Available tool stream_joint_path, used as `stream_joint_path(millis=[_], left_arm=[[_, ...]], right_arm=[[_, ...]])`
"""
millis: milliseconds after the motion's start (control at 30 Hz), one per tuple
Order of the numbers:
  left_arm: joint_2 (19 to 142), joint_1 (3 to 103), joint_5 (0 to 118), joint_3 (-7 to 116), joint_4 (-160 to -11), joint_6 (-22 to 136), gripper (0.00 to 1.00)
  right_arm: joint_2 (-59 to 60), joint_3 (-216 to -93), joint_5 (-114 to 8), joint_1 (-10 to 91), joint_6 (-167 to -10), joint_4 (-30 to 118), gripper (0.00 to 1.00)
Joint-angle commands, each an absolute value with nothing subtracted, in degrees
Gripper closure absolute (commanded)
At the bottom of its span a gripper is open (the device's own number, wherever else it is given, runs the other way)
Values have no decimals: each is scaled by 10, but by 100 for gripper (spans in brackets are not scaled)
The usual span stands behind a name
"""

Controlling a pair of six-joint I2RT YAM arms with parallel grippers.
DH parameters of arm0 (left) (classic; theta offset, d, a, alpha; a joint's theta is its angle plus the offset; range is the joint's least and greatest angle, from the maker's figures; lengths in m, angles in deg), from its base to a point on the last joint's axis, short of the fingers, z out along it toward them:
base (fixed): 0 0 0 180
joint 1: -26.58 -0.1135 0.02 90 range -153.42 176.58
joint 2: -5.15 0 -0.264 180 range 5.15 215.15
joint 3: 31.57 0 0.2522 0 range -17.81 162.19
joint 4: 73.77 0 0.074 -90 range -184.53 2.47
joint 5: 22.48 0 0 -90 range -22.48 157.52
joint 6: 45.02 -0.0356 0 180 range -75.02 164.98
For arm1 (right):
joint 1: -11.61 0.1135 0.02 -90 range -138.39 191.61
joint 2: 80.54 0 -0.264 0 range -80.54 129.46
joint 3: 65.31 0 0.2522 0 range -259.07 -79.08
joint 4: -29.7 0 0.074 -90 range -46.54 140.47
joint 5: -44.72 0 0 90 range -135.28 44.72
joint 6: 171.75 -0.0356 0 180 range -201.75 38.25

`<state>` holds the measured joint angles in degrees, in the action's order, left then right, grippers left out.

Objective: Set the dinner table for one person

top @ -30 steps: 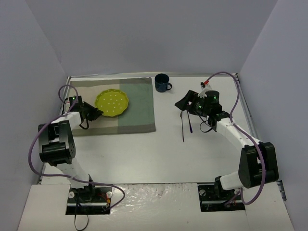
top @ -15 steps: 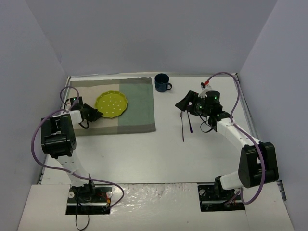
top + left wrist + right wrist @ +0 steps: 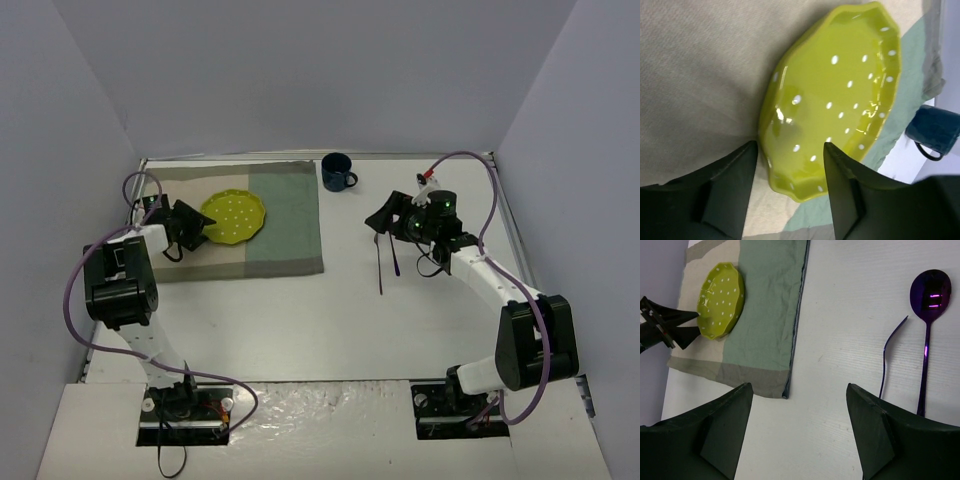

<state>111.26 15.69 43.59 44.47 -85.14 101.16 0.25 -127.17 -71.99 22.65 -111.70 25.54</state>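
A yellow-green plate [image 3: 235,215] with white dots lies on the beige and green placemat [image 3: 285,225] at the back left of the dinner table [image 3: 330,320]. My left gripper [image 3: 192,226] is open at the plate's left edge. In the left wrist view the plate [image 3: 840,95] shows its rim between the spread fingers of the gripper [image 3: 790,150]. My right gripper [image 3: 385,215] is open and empty, hovering over the table [image 3: 840,340]. A purple fork [image 3: 887,360] and spoon [image 3: 927,340] lie side by side partly beneath the right gripper [image 3: 800,387].
A dark blue mug [image 3: 336,172] stands just past the placemat's far right corner, also seen as the mug [image 3: 934,132] in the left wrist view. Fork [image 3: 380,265] and spoon [image 3: 394,255] lie right of the mat. Walls enclose the table on three sides.
The left gripper's fingers have spread apart from the plate's rim, where they were shut before. The right arm has barely moved.
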Motion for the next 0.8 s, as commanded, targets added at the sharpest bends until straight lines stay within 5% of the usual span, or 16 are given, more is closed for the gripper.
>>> stream_joint_path(millis=[0, 100, 300, 533, 767], left_arm=[[1044, 154, 448, 504, -897, 973, 29], [1013, 153, 464, 545, -990, 938, 17], [958, 155, 504, 641, -1158, 809, 4], [881, 159, 537, 644, -1258, 674, 3], [808, 161, 549, 536, -1185, 626, 3]], right_arm=[[-11, -1315, -690, 227, -1078, 254, 26], [1, -1352, -656, 238, -1037, 266, 24], [63, -1439, -608, 261, -932, 264, 1], [186, -1570, -661, 268, -797, 282, 0], [342, -1714, -746, 264, -655, 286, 8]])
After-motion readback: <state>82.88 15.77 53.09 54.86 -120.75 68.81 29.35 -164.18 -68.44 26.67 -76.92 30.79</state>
